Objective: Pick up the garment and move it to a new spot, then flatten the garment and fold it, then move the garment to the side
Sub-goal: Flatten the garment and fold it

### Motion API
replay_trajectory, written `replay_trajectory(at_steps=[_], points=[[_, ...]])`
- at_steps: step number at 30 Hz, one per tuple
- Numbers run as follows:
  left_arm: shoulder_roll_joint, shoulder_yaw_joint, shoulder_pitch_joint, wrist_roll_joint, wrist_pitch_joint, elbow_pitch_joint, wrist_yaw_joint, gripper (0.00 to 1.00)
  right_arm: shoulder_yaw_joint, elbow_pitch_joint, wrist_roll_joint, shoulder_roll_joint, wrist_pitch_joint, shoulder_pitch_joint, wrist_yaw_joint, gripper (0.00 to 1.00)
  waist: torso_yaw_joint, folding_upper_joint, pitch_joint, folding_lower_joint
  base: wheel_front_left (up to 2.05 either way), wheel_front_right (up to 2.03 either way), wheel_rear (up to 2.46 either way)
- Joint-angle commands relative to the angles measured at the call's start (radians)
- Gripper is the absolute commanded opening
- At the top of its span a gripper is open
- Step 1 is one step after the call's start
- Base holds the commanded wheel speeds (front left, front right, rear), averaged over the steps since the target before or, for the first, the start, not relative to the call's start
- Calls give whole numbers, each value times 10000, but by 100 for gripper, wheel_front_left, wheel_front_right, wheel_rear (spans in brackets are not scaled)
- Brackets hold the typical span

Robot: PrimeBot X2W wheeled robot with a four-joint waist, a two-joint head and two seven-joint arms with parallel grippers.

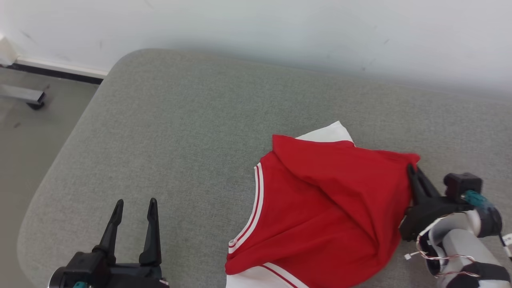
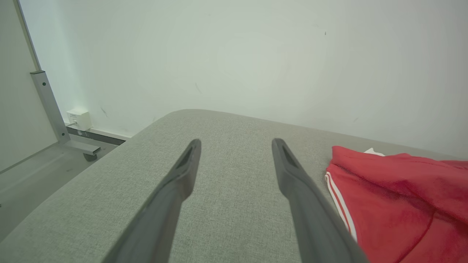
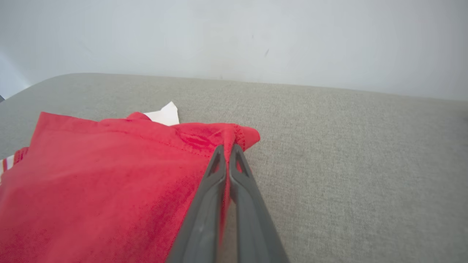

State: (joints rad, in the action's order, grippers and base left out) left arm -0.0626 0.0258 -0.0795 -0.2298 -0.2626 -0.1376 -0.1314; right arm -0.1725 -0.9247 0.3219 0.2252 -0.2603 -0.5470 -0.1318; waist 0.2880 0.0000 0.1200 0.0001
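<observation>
The garment [image 1: 320, 208] is red with white stripes and white patches, lying rumpled on the grey cushioned surface [image 1: 180, 132] at the right of the head view. My right gripper [image 1: 412, 170] is shut on the garment's right corner; in the right wrist view the closed fingers pinch the red hem [image 3: 228, 146]. My left gripper [image 1: 135, 203] stands open at the lower left, well to the left of the garment, with nothing between its fingers. In the left wrist view the spread left gripper [image 2: 236, 144] points over bare cushion, with the garment [image 2: 398, 197] off to the right.
A white wall [image 1: 280, 28] runs behind the cushion. Bare floor [image 1: 28, 136] lies off the cushion's rounded left edge, with a metal stand foot [image 1: 28, 96] and a white wall box [image 2: 78, 118] there. Open cushion stretches left and behind the garment.
</observation>
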Motion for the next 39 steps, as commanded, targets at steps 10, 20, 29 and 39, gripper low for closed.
replay_trajectory(at_steps=[10, 20, 29, 39], points=[[44, -150, 403, 98, -30, 41, 19, 100, 1576, 2823, -959, 122, -56, 1824, 26, 0, -534, 0, -413, -1, 0, 0, 0], [55, -48, 558, 134, -30, -62, 19, 100, 1876, 4726, -1706, -580, 934, 2282, 27, 0, -507, 0, -777, -1, 0, 0, 0], [71, -131, 792, 153, -30, -19, 19, 100, 2348, 5777, -2010, -851, 1507, 3251, 27, 0, -634, 0, -984, -1, 0, 0, 0], [79, -152, 968, 137, -30, 28, 20, 100, 3411, 7958, -2397, -1465, 2546, 5444, 27, 0, -986, 0, -1067, -1, 0, 0, 0]])
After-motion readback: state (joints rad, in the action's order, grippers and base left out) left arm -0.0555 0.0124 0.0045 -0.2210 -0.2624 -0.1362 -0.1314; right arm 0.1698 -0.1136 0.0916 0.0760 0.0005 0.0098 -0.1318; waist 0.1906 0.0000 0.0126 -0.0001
